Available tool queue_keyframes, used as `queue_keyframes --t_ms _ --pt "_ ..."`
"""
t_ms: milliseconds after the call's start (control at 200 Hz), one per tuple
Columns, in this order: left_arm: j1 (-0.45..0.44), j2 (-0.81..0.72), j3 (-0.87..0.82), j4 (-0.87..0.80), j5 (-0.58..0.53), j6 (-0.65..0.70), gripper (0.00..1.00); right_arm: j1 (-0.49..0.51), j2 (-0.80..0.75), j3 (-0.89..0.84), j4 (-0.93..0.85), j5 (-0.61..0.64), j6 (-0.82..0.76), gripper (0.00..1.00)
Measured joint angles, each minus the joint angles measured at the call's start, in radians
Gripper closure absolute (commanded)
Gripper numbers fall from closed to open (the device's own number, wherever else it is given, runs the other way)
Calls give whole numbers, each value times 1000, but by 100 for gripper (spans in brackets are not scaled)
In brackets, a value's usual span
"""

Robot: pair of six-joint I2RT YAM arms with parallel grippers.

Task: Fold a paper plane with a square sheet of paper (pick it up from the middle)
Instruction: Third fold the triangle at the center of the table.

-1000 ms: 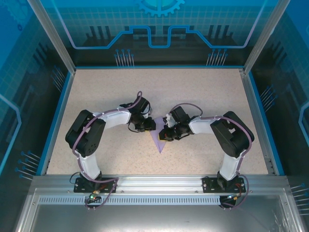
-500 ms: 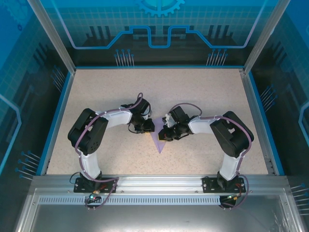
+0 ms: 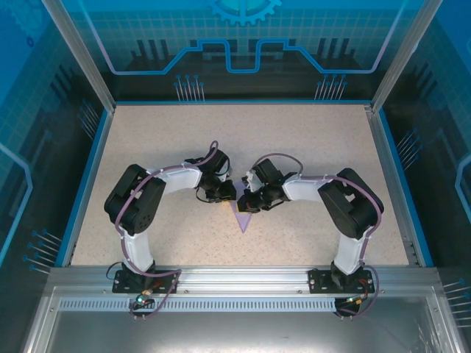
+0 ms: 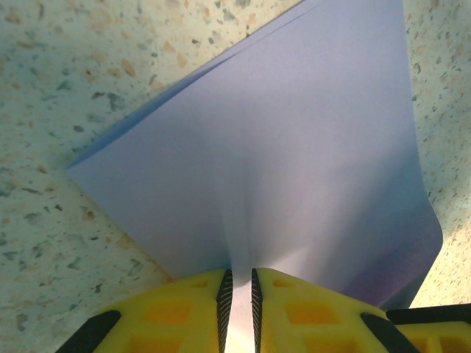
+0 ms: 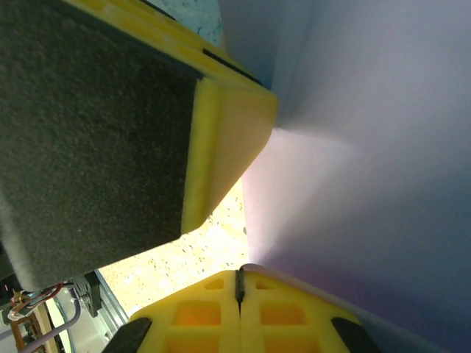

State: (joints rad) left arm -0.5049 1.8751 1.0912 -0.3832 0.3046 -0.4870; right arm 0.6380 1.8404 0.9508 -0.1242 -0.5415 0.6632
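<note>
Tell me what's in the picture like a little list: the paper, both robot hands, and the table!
Paper: pale lilac, folded in layers, one sharp tip
Left gripper: part open on the paper's edge
Right gripper: shut, close beside the paper; grip unclear
Table: speckled beige, blue rim

No legible text, label, brand or number found. Blue wall panels (image 3: 243, 44) at 12 o'clock carry circuit-style line graphics and a gear outline, no lettering.
</note>
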Motion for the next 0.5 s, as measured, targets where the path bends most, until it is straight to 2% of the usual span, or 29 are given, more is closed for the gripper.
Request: queue_keyframes --t_ms 500 --pt "0 1 0 3 4 0 80 12 32 25 -44 37 -17 97"
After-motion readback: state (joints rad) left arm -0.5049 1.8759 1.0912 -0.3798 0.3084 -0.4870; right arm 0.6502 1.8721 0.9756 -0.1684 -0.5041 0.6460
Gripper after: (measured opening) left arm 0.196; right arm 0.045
